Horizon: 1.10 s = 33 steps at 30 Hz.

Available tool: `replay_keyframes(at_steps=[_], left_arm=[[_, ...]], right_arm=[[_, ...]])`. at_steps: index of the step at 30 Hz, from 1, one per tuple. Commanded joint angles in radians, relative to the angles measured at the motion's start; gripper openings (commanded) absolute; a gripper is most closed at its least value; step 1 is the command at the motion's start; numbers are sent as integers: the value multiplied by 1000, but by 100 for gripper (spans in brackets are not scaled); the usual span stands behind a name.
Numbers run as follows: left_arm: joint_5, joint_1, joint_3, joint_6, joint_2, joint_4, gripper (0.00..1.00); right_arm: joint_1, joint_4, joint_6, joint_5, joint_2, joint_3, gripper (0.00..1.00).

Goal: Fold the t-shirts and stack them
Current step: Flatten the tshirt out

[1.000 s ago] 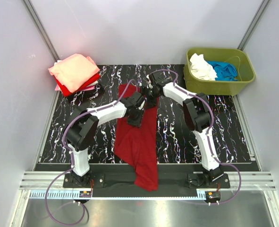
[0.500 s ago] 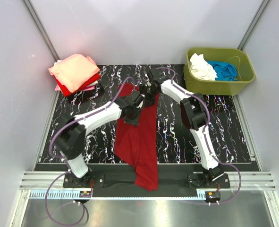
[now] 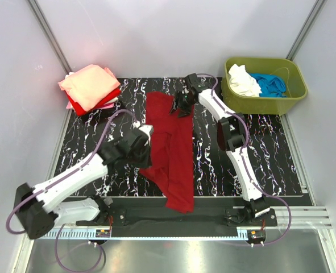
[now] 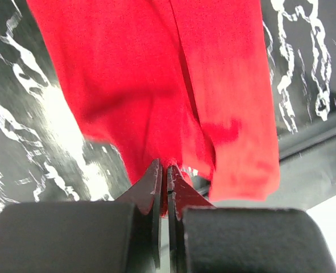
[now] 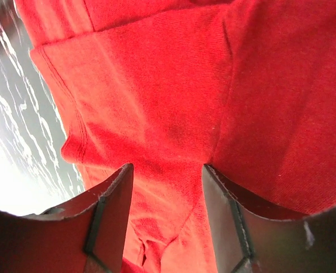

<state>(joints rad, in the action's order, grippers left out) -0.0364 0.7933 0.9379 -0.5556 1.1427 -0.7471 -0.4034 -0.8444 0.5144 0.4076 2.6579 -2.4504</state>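
Noted a stack of folded t-shirts [image 3: 90, 86], salmon-pink on top, at the far-left corner of the black marbled mat [image 3: 270, 159].

Found the left gripper [image 3: 142, 149] left of the mat's centre, at the left edge of the dark red t-shirt [image 3: 176, 153]. In the left wrist view, saw its fingers [image 4: 153, 187] pressed together with the cloth edge at their tips. Judged this a pinch on a thin layer of fabric.

Found the dark red t-shirt laid lengthwise down the middle of the mat, one side lapped over along its length, near end draped past the mat's near edge.

Found the right gripper [image 3: 182, 105] at the far centre of the mat, over the shirt's far right corner. Saw its fingers [image 5: 113, 210] apart, with cloth beneath them near a stitched sleeve hem.

Noted an olive-green tub [image 3: 262, 105] on the mat's far-right corner, holding a white t-shirt [image 3: 241, 79] and a blue t-shirt [image 3: 270, 84].

Judged the dark red t-shirt light, soft and limp: likely to sag and crease, unlikely to slip from a firm pinch. Judged hemmed edges and corners the best places to take hold, both layers together.
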Motion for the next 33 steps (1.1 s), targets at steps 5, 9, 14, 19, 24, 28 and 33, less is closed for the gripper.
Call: replay_keyframes(at_steps=[5,9,14,19,24,28,33], left_arm=[[70,75,-189,-127,-230,71,0],[87,96,-290,-206,-303,94,0],[119,113,-384,-293,-405,140,2],[155,159,-462,-371,-420,198,20],[50,303,-384,-454,-428,118,57],[-87,408,-306,-501,-408,9,62],[-282,408,-108,-501,-357,-219,73]], right_arm=[[49,7,53,-93,126,-157,56],[66,65,79,-101,160,-210,54],[72,123,102,-137,168,-211,54],[72,177,128,-156,168,-202,59],[80,195,131,-151,136,-205,68],[87,208,105,-101,79,-202,74],[87,202,44,-43,-110,-102,82]])
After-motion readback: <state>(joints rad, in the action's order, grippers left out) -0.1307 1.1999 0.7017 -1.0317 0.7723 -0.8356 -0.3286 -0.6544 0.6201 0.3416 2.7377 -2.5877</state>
